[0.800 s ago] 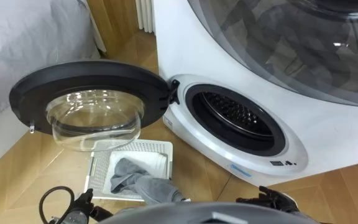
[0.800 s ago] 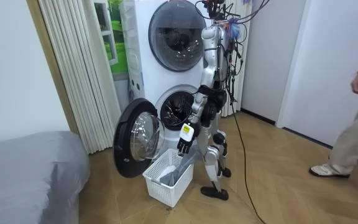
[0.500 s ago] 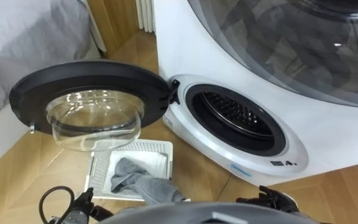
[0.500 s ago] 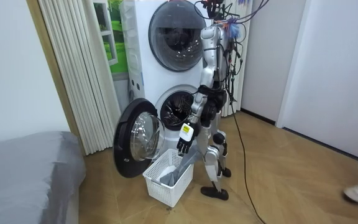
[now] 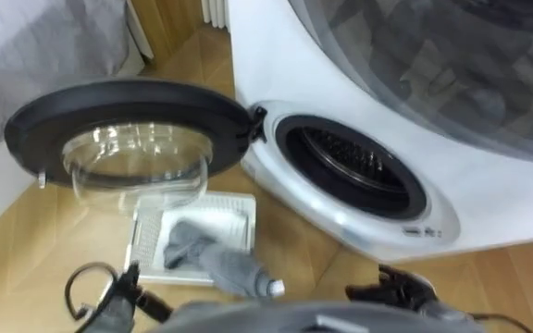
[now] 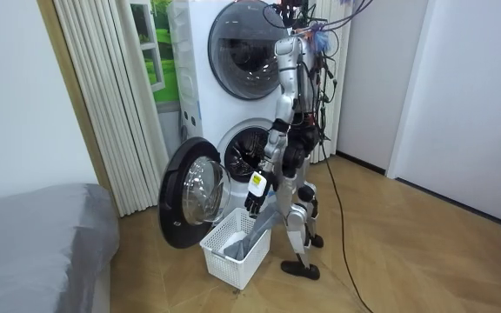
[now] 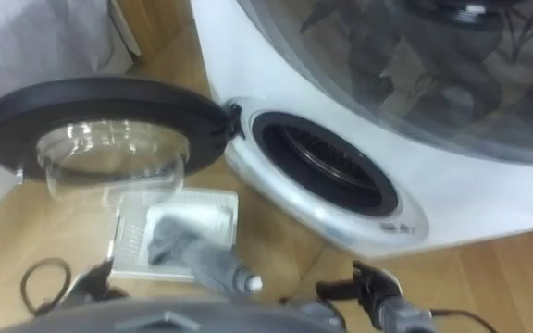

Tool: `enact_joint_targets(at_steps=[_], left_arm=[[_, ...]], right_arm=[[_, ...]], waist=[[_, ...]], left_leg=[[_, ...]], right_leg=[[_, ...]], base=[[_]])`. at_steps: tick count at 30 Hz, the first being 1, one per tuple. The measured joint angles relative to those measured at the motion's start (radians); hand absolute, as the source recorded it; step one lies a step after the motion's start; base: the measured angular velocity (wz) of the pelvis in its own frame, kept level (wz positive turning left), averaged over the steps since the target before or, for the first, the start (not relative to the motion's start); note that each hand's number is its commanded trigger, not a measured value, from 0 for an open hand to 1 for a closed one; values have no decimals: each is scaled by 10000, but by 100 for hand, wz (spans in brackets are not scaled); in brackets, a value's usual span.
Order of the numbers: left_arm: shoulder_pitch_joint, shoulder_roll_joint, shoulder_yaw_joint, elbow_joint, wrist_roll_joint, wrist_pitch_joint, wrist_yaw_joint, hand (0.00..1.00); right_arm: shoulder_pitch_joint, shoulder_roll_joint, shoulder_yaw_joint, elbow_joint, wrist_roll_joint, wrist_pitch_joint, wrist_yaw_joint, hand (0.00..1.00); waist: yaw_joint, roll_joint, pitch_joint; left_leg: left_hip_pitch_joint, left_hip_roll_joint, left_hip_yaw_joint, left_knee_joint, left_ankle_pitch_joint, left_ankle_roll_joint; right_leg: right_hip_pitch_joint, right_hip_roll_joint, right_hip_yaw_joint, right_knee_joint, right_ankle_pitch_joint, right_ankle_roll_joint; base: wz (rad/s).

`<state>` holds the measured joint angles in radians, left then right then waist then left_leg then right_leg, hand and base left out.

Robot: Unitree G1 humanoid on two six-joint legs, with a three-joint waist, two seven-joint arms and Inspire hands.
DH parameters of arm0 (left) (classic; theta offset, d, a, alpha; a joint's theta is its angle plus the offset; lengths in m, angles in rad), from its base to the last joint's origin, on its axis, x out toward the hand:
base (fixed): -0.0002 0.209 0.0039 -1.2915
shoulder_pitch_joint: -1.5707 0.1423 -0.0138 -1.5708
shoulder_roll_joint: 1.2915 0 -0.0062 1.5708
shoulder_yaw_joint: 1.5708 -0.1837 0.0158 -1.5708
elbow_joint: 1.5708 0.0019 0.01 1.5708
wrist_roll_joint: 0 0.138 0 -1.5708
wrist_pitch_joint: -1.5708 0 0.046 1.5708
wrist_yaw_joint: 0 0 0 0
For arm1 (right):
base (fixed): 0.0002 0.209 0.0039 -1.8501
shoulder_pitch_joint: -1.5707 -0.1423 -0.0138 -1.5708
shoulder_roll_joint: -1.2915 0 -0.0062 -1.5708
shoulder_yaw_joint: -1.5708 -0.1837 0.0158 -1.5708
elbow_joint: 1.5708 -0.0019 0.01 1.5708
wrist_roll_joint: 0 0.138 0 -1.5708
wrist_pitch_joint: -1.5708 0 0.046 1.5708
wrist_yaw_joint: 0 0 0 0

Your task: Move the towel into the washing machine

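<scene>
The humanoid is wearing silver-grey shells over dark joints, its black left hand (image 6: 252,198) carrying a yellow-and-white tag, black feet, dark cables bunching at its head.

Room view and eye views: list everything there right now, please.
washing machine: one, white, facing the robot, drum opening uncovered
door: one, black ring, clear glass, swung open leftward
upper machine: one, white, dark glass door, stacked above
basket: one, white, floor by the open door
towel: one, grey, partly in basket, upper end raised
bed: one, grey cover, room view's left
curtain: one, cream, beside the machines
left hand: black, above basket, empty
right hand: black, eye view's lower right
</scene>
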<state>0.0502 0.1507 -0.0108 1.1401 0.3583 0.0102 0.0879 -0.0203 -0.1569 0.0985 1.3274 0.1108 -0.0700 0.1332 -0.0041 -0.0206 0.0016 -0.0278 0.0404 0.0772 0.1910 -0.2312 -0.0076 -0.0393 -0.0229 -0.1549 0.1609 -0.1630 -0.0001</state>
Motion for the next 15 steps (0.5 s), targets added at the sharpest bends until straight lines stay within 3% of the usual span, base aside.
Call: enact_joint_targets(at_steps=[5, 9, 12, 15], left_arm=[[-830, -106, -485, 305, 68, -288, 137, 0], [-1778, -205, -736, 808, 73, -619, 114, 0], [-2277, -346, -927, 974, 196, -709, 142, 0], [-2663, -472, -1244, 1274, 627, -807, 184, 0]], right_arm=[[-842, 11, 369, 363, -66, 62, 2, 0], [-1232, 89, 394, 359, -78, 53, -16, 0], [-1512, 101, 572, 365, -171, 48, -152, 0], [-1818, 134, 597, 327, -379, -57, -483, 0]], waist=[[-151, 88, 100], [-192, 97, 303], [-221, 90, 342], [-296, -10, 462]], left_leg=[[-710, -18, 46, 170, 46, 53], [-1478, -15, 70, 507, 49, 57], [-2280, -8, 75, 915, 59, 75], [-3028, -19, 76, 1503, 57, 75]], right_leg=[[-843, -56, 73, 394, 18, -1], [-1737, -106, 147, 924, 17, 0], [-2706, -165, 167, 1608, 16, -1], [-3505, -268, 133, 2282, 13, 0]], base=[[-2], [-6], [-4], [-2]])
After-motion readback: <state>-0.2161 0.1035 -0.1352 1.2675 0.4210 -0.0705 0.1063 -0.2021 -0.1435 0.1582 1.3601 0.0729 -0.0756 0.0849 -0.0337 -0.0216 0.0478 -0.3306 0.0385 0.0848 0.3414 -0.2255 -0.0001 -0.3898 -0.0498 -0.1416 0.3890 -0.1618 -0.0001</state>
